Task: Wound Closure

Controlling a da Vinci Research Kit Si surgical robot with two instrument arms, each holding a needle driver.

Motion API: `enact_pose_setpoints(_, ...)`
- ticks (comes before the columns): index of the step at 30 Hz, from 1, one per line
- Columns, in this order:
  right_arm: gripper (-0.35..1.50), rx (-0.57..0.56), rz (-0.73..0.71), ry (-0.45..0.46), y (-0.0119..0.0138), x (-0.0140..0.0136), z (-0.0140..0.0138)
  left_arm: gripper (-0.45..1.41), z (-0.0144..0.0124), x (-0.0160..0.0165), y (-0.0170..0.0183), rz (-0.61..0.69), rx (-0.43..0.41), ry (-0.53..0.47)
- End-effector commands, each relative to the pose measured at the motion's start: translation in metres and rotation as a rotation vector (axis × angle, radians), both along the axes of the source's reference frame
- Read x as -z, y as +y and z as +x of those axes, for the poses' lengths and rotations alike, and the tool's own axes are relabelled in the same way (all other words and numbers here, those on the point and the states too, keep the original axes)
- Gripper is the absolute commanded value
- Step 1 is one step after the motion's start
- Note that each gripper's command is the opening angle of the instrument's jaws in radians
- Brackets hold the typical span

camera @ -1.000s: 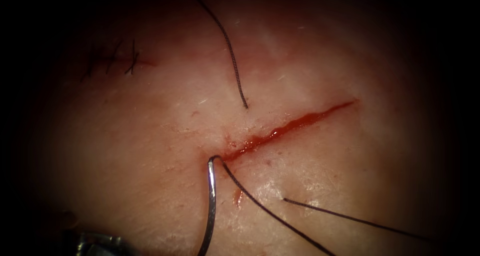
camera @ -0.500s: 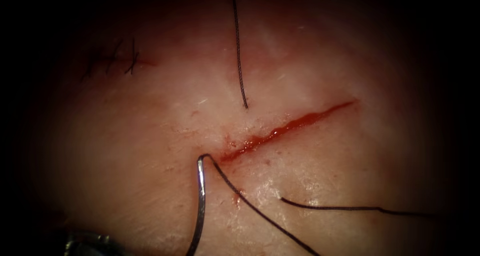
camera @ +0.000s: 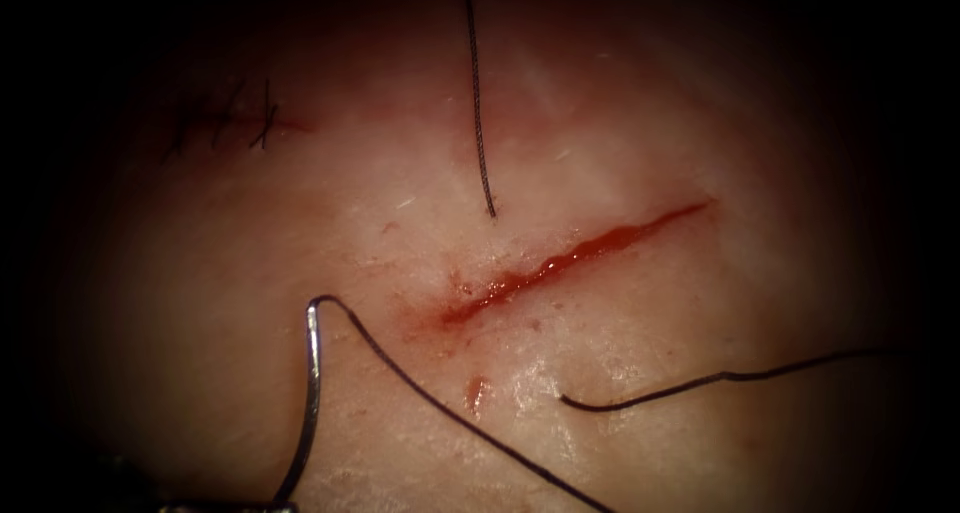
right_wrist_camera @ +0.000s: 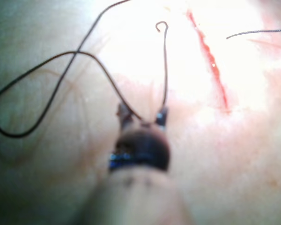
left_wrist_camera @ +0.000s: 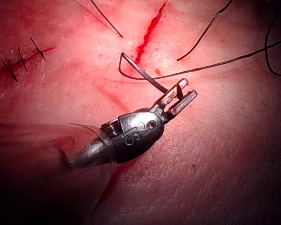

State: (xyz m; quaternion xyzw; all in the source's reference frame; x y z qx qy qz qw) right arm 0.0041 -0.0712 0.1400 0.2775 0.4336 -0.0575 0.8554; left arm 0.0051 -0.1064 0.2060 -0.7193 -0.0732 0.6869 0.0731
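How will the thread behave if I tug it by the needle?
Probably limp: the thread lies in loose curves on the tissue, so slack likely goes first. The needle, free of the tissue left of the cut, should stay stiff in the left tool, gripped near its point. Thread runs to the right tool.

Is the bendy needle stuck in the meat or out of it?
Out. The needle lies free above the tissue, left of the cut, held in the left tool, thread trailing.

Right tool (right_wrist_camera: 143, 117) blurred (jaw state unclear); needle (camera: 312, 393) foot cut by edge
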Motion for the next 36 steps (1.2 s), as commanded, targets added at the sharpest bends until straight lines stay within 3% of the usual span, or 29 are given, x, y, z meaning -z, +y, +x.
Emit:
enact_pose_setpoints(1, 1.3, 0.034, 0.068, 0.005, -0.001, 0.0008, 0.0005, -0.45, -0.0007, -0.0005, -0.001, 0.005, 0.002, -0.001)
enact_pose_setpoints(6, 1.26, 0.072, 0.17, 0.038, -0.0002, 0.0034, 0.0001, -0.45, 0.0, -0.0009, -0.0007, 0.006, 0.016, 0.013)
enact_pose_setpoints(10, 1.26, 0.055, 0.166, 0.076, 0.0014, 0.005, -0.0002, -0.45, 0.001, -0.0011, -0.0005, 0.007, 0.026, 0.023)
enact_pose_setpoints(16, 1.28, -0.01, 0.151, 0.057, 0.0059, 0.0064, -0.0013, -0.45, 0.0025, -0.0008, -0.0003, 0.006, 0.033, 0.032)
enact_pose_setpoints(21, 1.28, -0.039, 0.176, 0.033, 0.0106, 0.0094, -0.0038, -0.45, 0.0031, -0.0008, -0.0001, 0.007, 0.04, 0.035)
enact_pose_setpoints(24, 1.25, -0.112, 0.183, 0.05, 0.0138, 0.0111, -0.0042, -0.45, 0.0031, -0.001, 0.0, 0.008, 0.043, 0.038)
enact_pose_setpoints(27, 1.25, -0.191, 0.135, 0.064, 0.0165, 0.0116, -0.0032, -0.45, 0.0027, -0.001, 0.0001, 0.008, 0.05, 0.039)
enact_pose_setpoints(30, 1.25, -0.251, 0.101, 0.07, 0.0175, 0.0107, -0.0012, -0.45, 0.0023, -0.0011, 0.0001, 0.007, 0.056, 0.044)
enact_pose_setpoints(36, 1.25, -0.341, 0.013, 0.122, 0.0158, 0.0062, 0.0052, -0.45, 0.0018, -0.0013, 0.0, 0.005, 0.053, 0.041)
